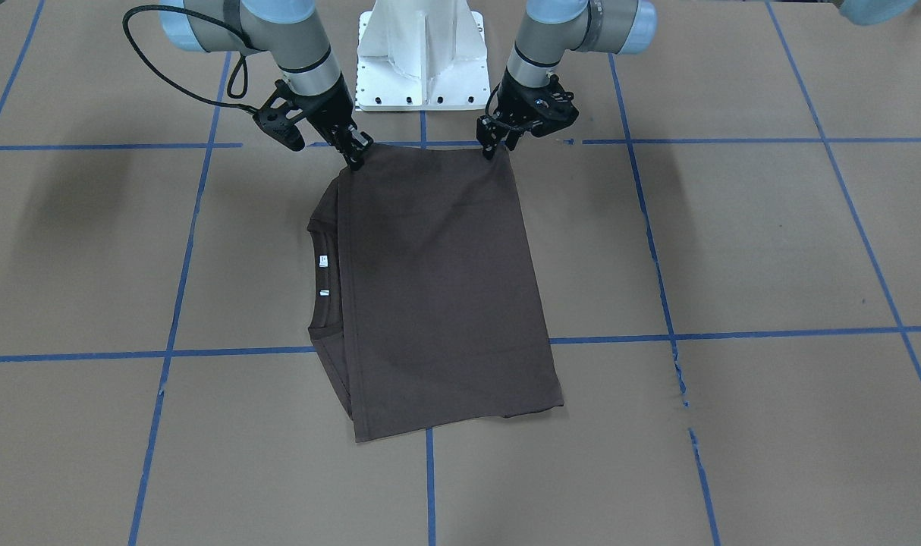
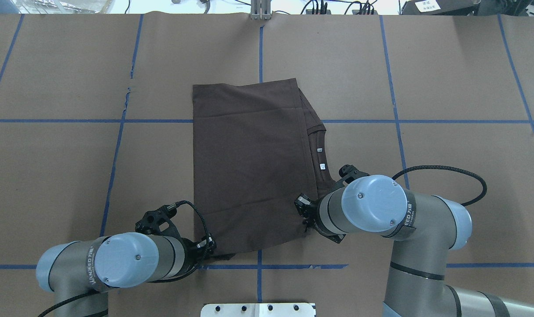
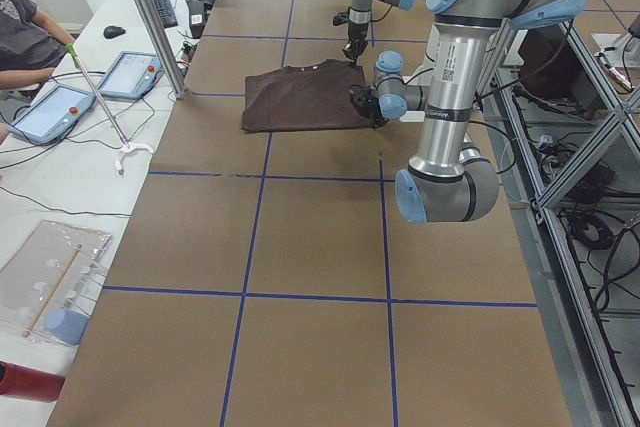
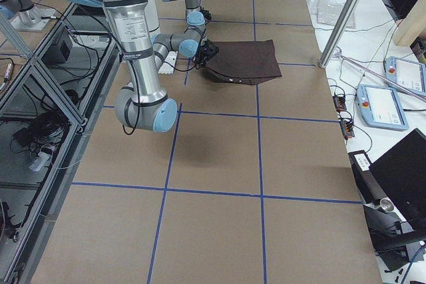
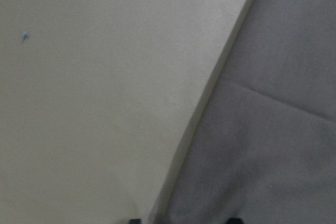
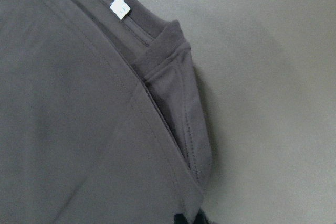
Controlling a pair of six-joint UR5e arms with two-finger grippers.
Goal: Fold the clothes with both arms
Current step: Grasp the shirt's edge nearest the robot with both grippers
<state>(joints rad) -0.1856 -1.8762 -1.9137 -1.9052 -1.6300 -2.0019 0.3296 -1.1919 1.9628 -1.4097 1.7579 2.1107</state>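
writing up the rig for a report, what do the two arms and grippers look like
The left arm and right arm are grey-and-silver jointed tubes with light-blue caps and pale band lettering. The left gripper and right gripper are black, two-fingered, with black cables looping alongside.

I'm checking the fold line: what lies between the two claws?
The T-shirt edge nearest the robot runs from the right claw to the left claw, one at each corner. Nothing else lies between. The front-facing view shows it.
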